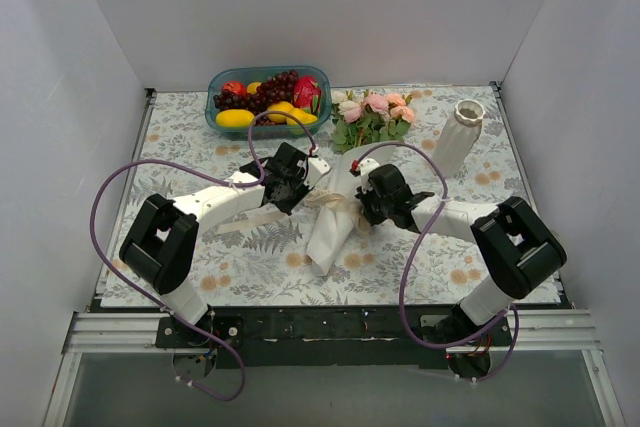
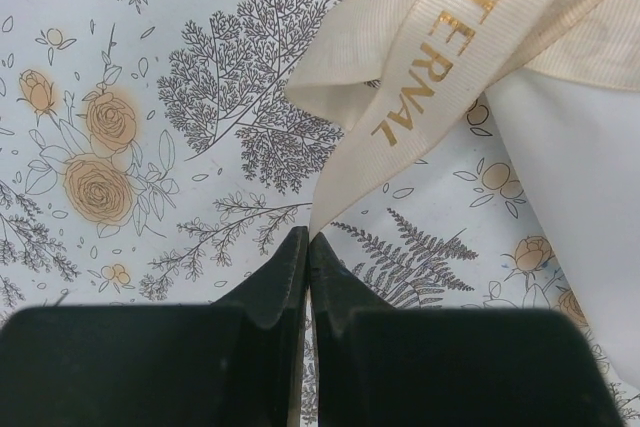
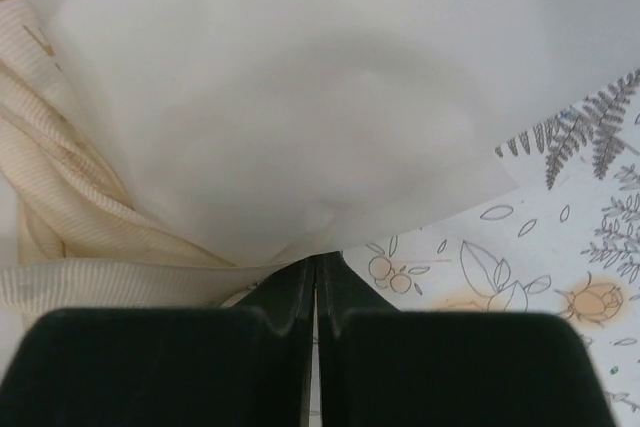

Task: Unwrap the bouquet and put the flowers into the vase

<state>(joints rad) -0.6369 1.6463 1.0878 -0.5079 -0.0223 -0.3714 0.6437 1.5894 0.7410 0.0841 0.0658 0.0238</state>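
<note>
Here, at the bouquet (image 1: 330,232), left gripper (image 2: 308,247) pinches the ribbon (image 2: 420,97), right gripper (image 3: 316,265) clamps the paper (image 3: 300,97).

The bouquet (image 1: 328,232) lies in the middle of the desk (image 1: 250,257), blooms toward the back. The vase (image 1: 458,135) stands right of the blooms, and the bowl (image 1: 211,107) sits left of them, at the back.

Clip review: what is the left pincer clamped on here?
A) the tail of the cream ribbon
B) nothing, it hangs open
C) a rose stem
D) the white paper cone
A: in the left wrist view the cream ribbon runs down into the shut tips of the left pincer.
</note>
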